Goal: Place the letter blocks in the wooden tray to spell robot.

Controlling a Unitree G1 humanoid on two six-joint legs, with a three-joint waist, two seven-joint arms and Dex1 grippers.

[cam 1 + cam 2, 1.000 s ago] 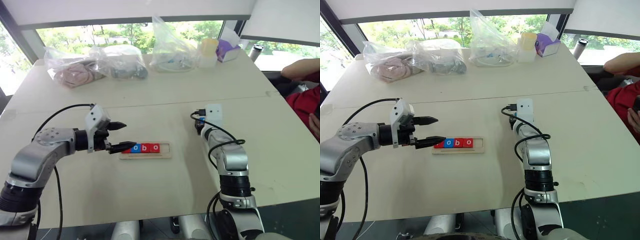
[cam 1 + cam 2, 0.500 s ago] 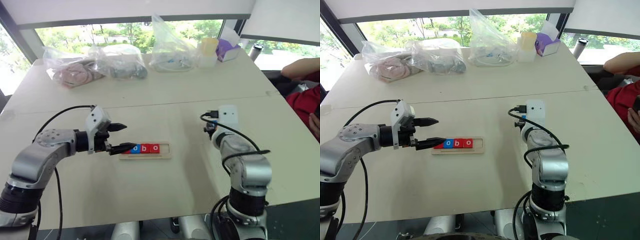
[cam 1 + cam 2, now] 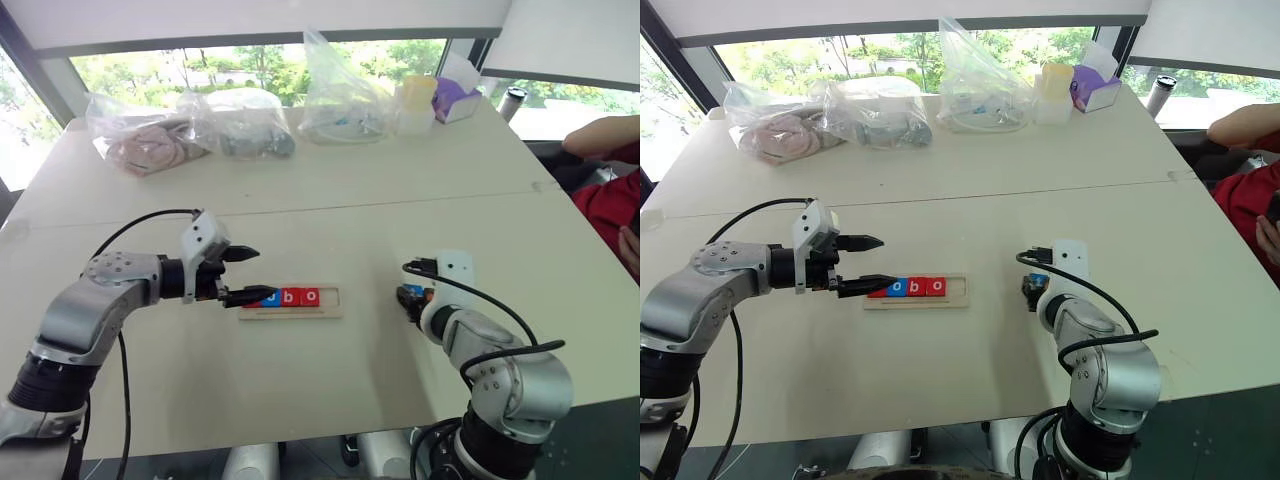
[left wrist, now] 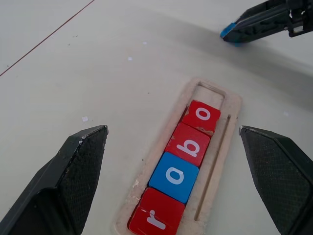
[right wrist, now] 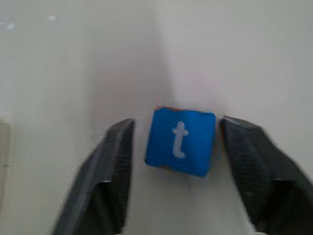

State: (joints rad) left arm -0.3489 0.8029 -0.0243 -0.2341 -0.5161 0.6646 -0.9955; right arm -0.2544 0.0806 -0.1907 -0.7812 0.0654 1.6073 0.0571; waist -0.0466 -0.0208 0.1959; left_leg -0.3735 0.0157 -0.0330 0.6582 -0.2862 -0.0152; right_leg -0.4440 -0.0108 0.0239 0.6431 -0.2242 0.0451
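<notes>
The wooden tray [image 3: 330,301] lies mid-table and holds a row of letter blocks: red r [image 4: 156,218], blue o [image 4: 173,176], red b [image 4: 190,144] and red o [image 4: 201,115]. Its slot at the right end [image 4: 210,90] is bare. My left gripper [image 3: 256,274] hovers open over the tray's left end, holding nothing. To the right of the tray, my right gripper [image 5: 173,142] points down at the table. The blue t block [image 5: 180,142] sits between its open fingers, with a gap on one side. I cannot tell whether the block rests on the table.
Several plastic bags [image 3: 340,100] with contents, a pale cup [image 3: 417,100] and a purple box [image 3: 455,98] line the table's far edge. A person's red sleeve [image 3: 610,200] shows at the right. A seam [image 3: 300,212] crosses the table behind the tray.
My right hand has drawn back toward the table's near edge and tipped further down. The left arm and the tray's blocks have stayed put.
</notes>
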